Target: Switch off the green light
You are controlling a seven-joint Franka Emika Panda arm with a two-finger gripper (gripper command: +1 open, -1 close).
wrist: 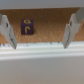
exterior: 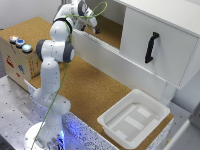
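Note:
The green light (exterior: 27,48), a small round button with a teal-green cap, sits on top of a wooden box (exterior: 17,62) at the exterior view's left, nearest of three buttons in a row. My gripper (exterior: 94,29) is far from it, reaching into the open cabinet shelf at the back. In the wrist view the gripper (wrist: 39,32) is open over the cork floor, one of its fingers (wrist: 7,31) showing on each side with nothing between them. A small purple block (wrist: 27,27) with a yellow mark lies on the cork ahead.
A blue-capped button (exterior: 20,43) and a red-orange one (exterior: 13,38) stand beside the green one. A white cabinet door with a black handle (exterior: 151,47) stands at the right. A white tray (exterior: 134,117) rests on the cork table's near corner. A white ledge (wrist: 42,52) fronts the shelf.

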